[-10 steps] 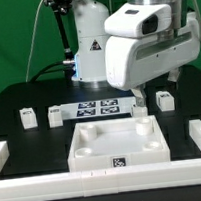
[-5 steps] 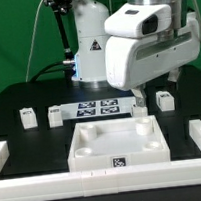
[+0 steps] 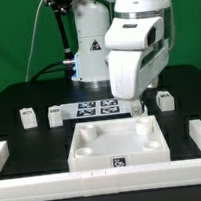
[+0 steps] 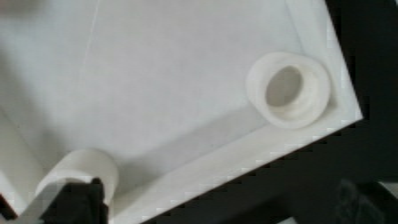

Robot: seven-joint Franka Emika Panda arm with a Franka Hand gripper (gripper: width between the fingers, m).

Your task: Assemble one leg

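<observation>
White plastic is what most things here are made of. A big white tray (image 3: 95, 163) sits on the black table (image 3: 13, 103), near the front. The robot's claw (image 3: 137, 105) hangs low over the tray's far corner on the exterior view's right. A small white leg (image 3: 139, 111) stands right under the claw at that corner. The fingers are too small to see well, but the claw is spread, not pressed together or pinching the leg. Another leg (image 3: 28, 117) stands far out on the exterior view's left. A third leg (image 3: 56, 115) stands just beside the marker board (image 3: 94, 109). A fourth leg (image 3: 165, 100) stands on the exterior view's right, near the claw. In the wrist view the tray (image 4: 143, 90) fills most of the picture, and a round hole (image 4: 294, 92) shows close to its edge. A dark finger (image 4: 63, 200) peeks in at the picture's edge, with a round white shape (image 4: 80, 165) touching it. I cannot tell what that shape is.
</observation>
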